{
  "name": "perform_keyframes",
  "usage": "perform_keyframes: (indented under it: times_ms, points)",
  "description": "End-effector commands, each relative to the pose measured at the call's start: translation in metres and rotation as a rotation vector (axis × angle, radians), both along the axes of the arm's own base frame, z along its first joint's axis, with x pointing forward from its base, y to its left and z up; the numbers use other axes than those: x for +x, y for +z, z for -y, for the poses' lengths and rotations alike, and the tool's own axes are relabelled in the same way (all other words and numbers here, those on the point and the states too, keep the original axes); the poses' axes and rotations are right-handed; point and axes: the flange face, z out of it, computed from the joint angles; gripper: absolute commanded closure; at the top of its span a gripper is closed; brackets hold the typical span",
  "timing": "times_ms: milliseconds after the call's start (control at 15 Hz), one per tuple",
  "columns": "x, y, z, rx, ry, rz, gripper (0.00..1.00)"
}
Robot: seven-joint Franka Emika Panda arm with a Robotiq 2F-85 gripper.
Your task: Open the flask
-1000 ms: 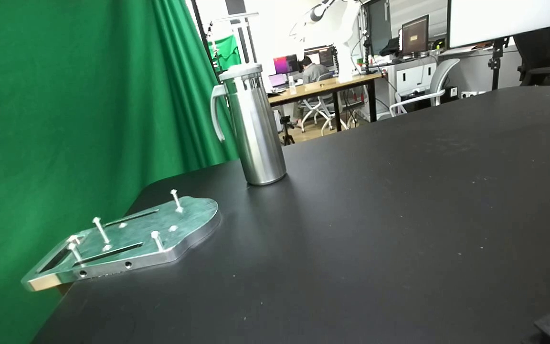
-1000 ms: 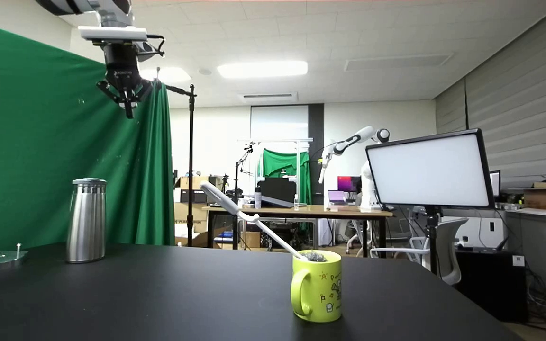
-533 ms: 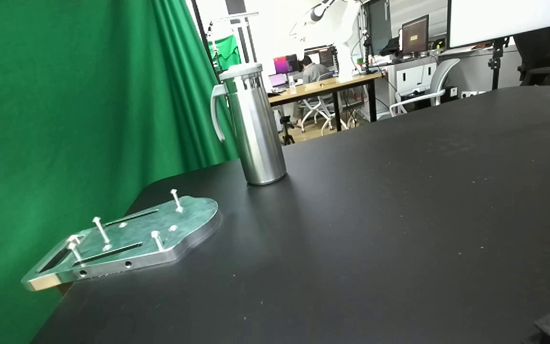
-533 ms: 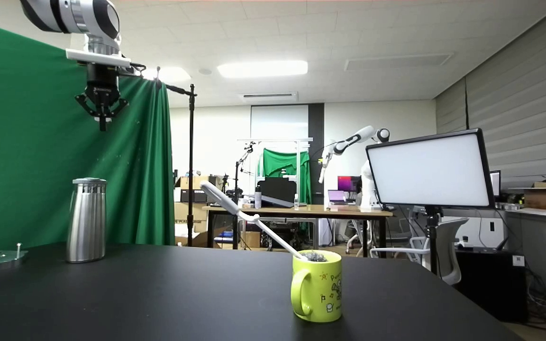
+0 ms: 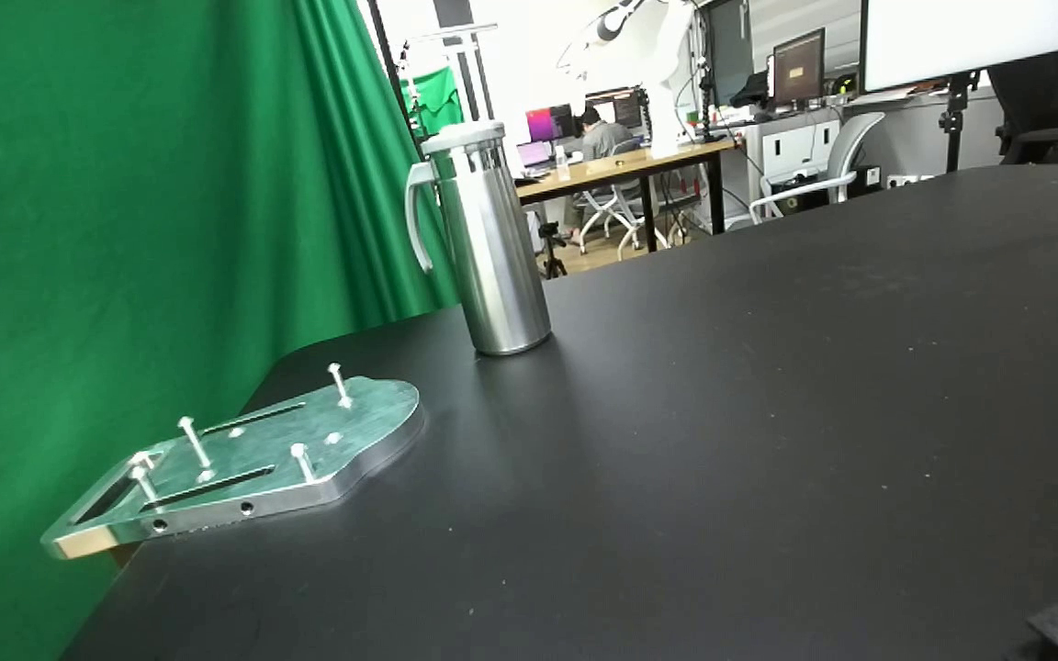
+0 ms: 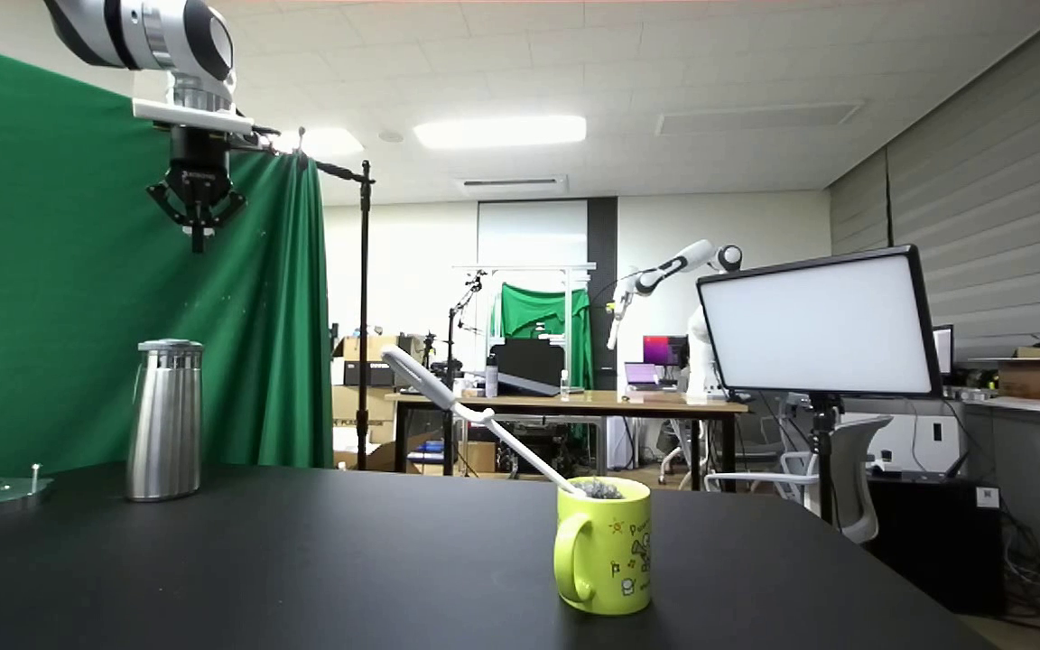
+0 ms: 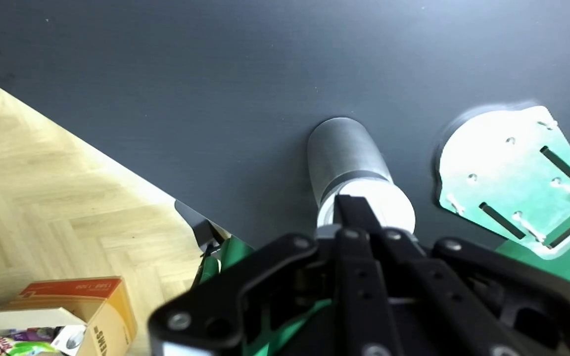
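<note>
The flask is a tall brushed steel cylinder that stands upright on the black table in both exterior views point(image 5: 497, 257) point(image 6: 165, 429). Its grey lid point(image 5: 463, 136) sits on top, and its side handle point(image 5: 414, 216) faces the green curtain. In the wrist view the flask point(image 7: 345, 148) is seen from above, its lid point(image 7: 389, 200) partly covered by my fingers and its handle hidden. My gripper point(image 6: 199, 242) points down, well above the flask and slightly to its right in an exterior view. In the wrist view its fingertips point(image 7: 354, 199) are together with nothing between them.
A green-tinted plate with upright pegs point(image 5: 373, 413) lies near the flask at the table edge. A yellow-green mug point(image 6: 606, 551) holding a white-handled brush point(image 6: 520, 442) stands farther off. A green curtain point(image 5: 171, 184) hangs behind the flask. The table edge point(image 7: 107, 158) is close to the flask.
My gripper has moved left and down in an exterior view, from tilted to nearly upright above the flask. In the last half second it barely shifted. The flask has not moved.
</note>
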Motion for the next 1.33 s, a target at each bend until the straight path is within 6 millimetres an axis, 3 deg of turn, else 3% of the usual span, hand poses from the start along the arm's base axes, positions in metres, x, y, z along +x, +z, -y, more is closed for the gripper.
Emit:
perform_keyframes:
  times_ms: [0, 200, 733, 1000, 1267]
  points:
    - [0.000, 0.001, -0.001, 0.000, 0.000, -0.001, 1.00]
    - [0.018, -0.019, -0.018, 0.019, 0.017, -0.001, 1.00]
    - [0.037, -0.086, -0.084, 0.052, 0.111, -0.008, 1.00]
    - [0.045, -0.100, -0.102, 0.046, 0.151, 0.011, 1.00]
    - [0.054, -0.106, -0.107, 0.029, 0.177, 0.026, 1.00]
